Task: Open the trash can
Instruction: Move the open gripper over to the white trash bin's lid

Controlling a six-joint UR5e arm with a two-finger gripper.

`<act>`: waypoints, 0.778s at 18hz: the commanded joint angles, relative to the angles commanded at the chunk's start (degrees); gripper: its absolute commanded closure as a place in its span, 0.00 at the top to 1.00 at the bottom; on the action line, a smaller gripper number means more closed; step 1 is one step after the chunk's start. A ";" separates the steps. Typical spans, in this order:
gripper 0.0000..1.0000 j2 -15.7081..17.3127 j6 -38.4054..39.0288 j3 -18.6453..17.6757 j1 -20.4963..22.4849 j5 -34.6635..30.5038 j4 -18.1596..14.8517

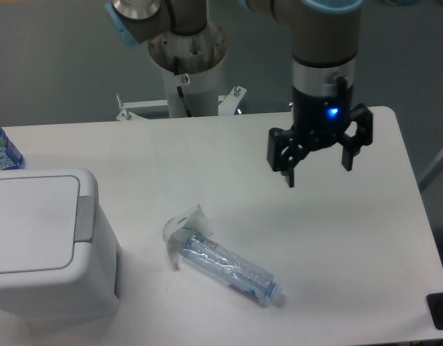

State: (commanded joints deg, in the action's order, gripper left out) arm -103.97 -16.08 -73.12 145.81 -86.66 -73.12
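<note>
The trash can (45, 245) sat at the near left corner of the white table (229, 151), its flat lid down and the grey push-bar strip (85, 218) running along the top edge that faced the middle of the table, while a clear crushed plastic bottle (225, 265) lay on its side just beside it, near the front edge and apart from the bin. Farther back, toward the far right corner, the gripper (319, 169) hung above the tabletop with its fingers spread wide and nothing between them, and a blue-labelled bottle (1, 149) showed partly at the far left edge
</note>
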 joint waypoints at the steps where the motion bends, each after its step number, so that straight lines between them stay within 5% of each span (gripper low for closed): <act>1: 1.00 0.09 0.00 -0.09 0.00 -0.09 0.09; 14: 1.00 0.70 1.75 -2.46 -2.53 0.44 5.45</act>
State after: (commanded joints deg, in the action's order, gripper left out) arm -103.27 -14.33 -75.59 143.28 -86.22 -67.68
